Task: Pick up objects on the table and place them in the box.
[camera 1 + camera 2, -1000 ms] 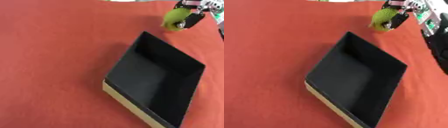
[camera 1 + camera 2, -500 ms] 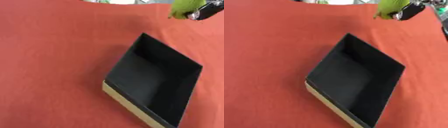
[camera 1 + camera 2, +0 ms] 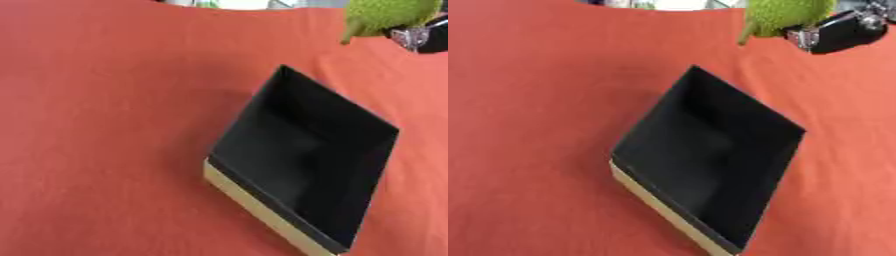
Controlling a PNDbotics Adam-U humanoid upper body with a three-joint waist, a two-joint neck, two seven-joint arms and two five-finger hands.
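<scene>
Box (image 3: 302,175): black inside, with a pale tan outer wall showing along its near-left side. It is sitting on the table, turned so that one corner is pointing toward the far edge, and nothing is showing inside it.

Table (image 3: 105,125): covered in red-orange cloth, which is filling nearly both views; a thin strip of pale background is showing along the far edge.

Fruit (image 3: 785,15): a green, bumpy-skinned thing with a short stalk-like tip pointing down and to the left. It is hanging in the air at the top of the view, above the cloth, beyond the box's far corner and well apart from it. Its upper part is running out of the picture.

Right hand (image 3: 837,31): only a black part with a silver joint is showing, at the top right. It is lying just beside the fruit, on the fruit's right and slightly lower, and is touching or overlapping it. The fingers themselves are cut off by the picture's edge, so whether they are curling round the fruit or lying straight cannot be told.

Left hand: showing in neither view.
</scene>
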